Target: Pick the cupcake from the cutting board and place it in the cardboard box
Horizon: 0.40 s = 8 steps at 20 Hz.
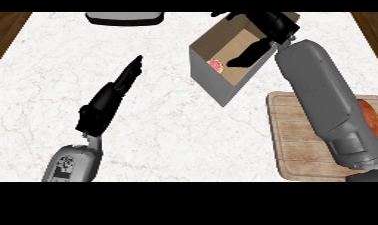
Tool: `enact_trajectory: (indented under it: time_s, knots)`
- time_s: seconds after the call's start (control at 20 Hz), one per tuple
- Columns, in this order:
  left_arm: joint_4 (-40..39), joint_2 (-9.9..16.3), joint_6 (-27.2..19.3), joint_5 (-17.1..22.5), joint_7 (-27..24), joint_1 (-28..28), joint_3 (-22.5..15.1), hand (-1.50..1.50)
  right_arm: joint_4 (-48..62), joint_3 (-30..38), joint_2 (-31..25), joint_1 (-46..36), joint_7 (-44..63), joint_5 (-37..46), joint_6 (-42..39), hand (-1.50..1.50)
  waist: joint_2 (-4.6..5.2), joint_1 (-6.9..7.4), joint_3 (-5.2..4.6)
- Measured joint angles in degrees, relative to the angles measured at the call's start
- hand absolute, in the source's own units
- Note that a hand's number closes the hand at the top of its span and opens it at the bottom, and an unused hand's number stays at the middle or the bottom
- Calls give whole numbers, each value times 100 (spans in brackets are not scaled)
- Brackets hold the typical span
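Observation:
A cardboard box [210, 76] with grey outer walls and a brown inside stands at the upper right of the counter. The cupcake [217, 65], pink and red on top, lies inside it near the left wall. My right hand [267, 28] hovers over the box's far side, fingers relaxed and spread, with the thumb pointing down towards the cupcake without touching it. The wooden cutting board [295, 139] lies at the lower right, partly hidden by my right forearm. My left hand [117, 91] rests open over the counter at the left, fingers straight.
A grey tray-like object [124, 18] sits at the counter's far edge, upper left. A reddish-orange item [371, 115] lies on the cutting board at the right edge, mostly hidden by the forearm. Dark wood floor shows past both counter sides.

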<state>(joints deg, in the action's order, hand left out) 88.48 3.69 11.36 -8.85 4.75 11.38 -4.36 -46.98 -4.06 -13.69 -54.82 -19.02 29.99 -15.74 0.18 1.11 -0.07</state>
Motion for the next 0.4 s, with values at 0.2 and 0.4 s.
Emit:
enact_trajectory:
  time_s: [0.2, 0.4]
  knots:
    - [-43, -52, -57, -56, -15, 22, -33, 0, 340, 701, 163, -129, -173, -670, 15, -150, 24, 8, 8]
    - [-62, -29, -31, -62, -99, -2, -31, 0, 804, 1443, 64, -302, -273, -1391, -249, -150, 40, 33, 10]
